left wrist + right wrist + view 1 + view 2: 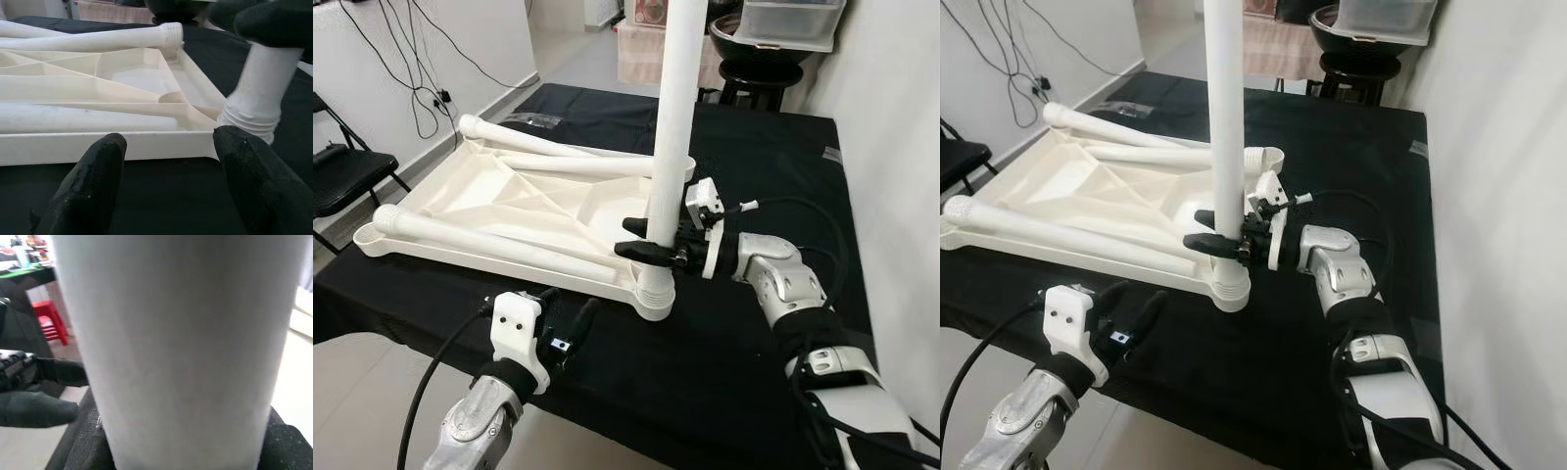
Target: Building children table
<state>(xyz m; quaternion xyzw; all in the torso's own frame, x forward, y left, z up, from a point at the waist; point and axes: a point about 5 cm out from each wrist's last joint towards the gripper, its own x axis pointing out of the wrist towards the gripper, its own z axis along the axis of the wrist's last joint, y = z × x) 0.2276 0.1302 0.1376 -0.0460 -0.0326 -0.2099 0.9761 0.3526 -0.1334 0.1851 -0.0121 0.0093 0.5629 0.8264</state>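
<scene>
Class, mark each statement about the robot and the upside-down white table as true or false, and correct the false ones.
1. The right end effector grips the upright leg near its base. True.
2. The left end effector is shut on the tabletop rim. False: it is open, just short of the rim, holding nothing.
3. Other legs lie flat across the tabletop. True.
4. The table parts rest on a red cloth. False: the black cloth is under them.
5. The upright leg stands at the tabletop's near right corner. True.
</scene>
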